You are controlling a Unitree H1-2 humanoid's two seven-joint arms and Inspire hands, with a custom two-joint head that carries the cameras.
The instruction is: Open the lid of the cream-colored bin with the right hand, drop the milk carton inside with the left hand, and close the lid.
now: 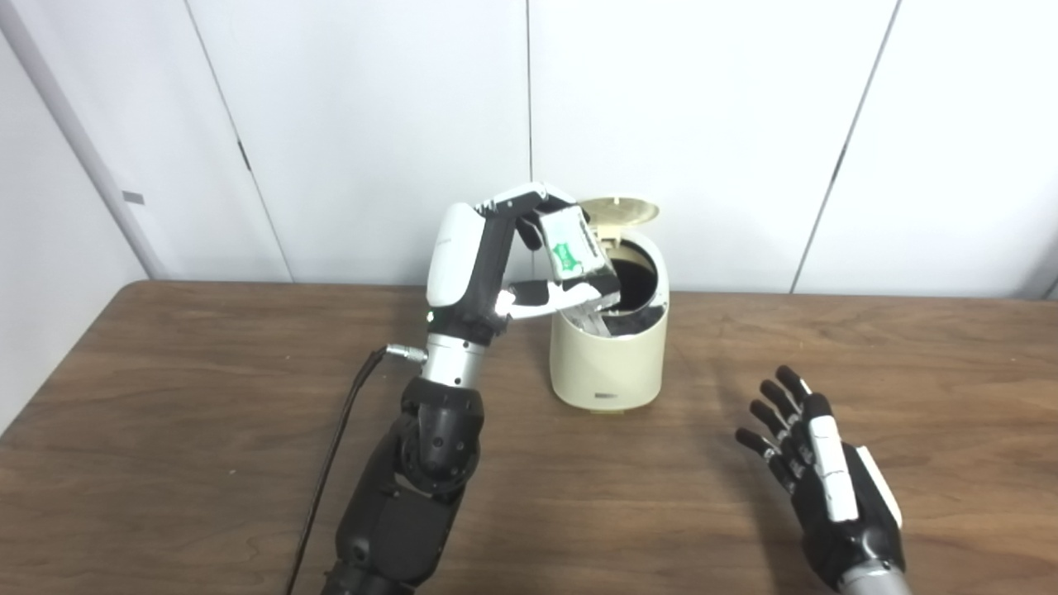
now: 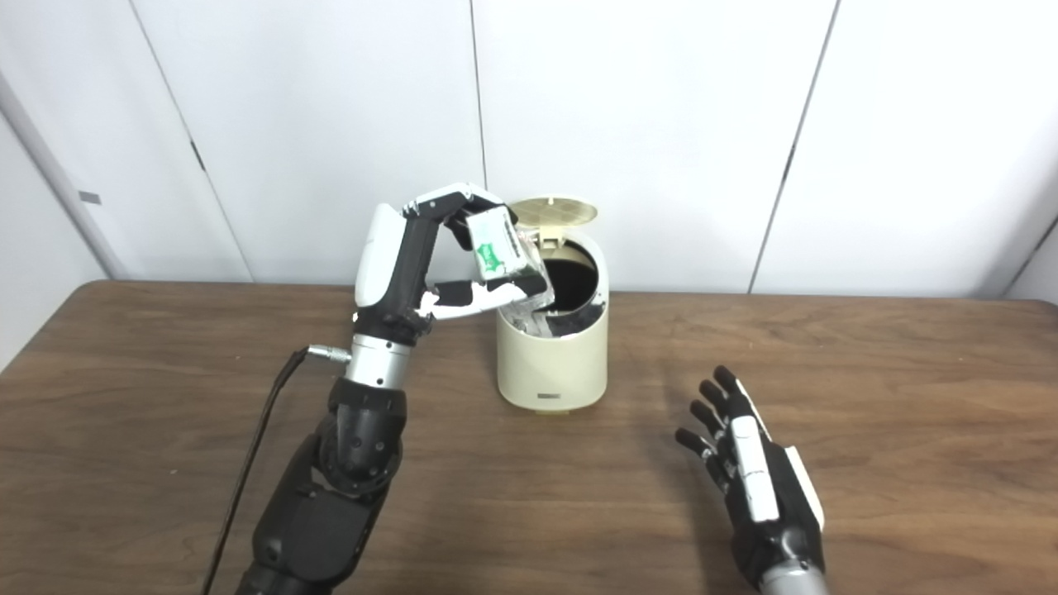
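Left robot hand (image 1: 529,248): raised above the counter, fingers over the top and thumb underneath, pinching the milk carton; we see it right at the bin's left rim.

Milk carton (image 1: 570,248): white w/ a green mark, tilted, lower end leaning toward the bin mouth; held clear of the counter, partly over the opening, not yet inside as far as we can tell.

Cream-colored bin (image 1: 607,364): round, upright, standing near the far-centre of the counter; dark inside, w/ a black liner edge showing at the rim.

Lid (image 1: 620,211): flipped up and back, hinged at the bin's rear, underside facing us; it stands just behind the carton, and we can't tell if they touch.

Left arm (image 1: 430,446): black lower section, silver wrist, white casing on the back of the hand; comes up from the bottom edge, left of the bin.

Cable (image 1: 331,463): black, runs from a silver plug at the wrist down toward the bottom edge.

Right robot hand (image 1: 814,463): spread, holding nothing, fingers apart and pointing away from us; it sits low over the counter, well apart from the bin, to its right and nearer us.

Counter (image 1: 165,397): dark wood grain, spans the whole view.

Backdrop: white wall panels (image 1: 702,124) w/ thin dark seams behind the counter.
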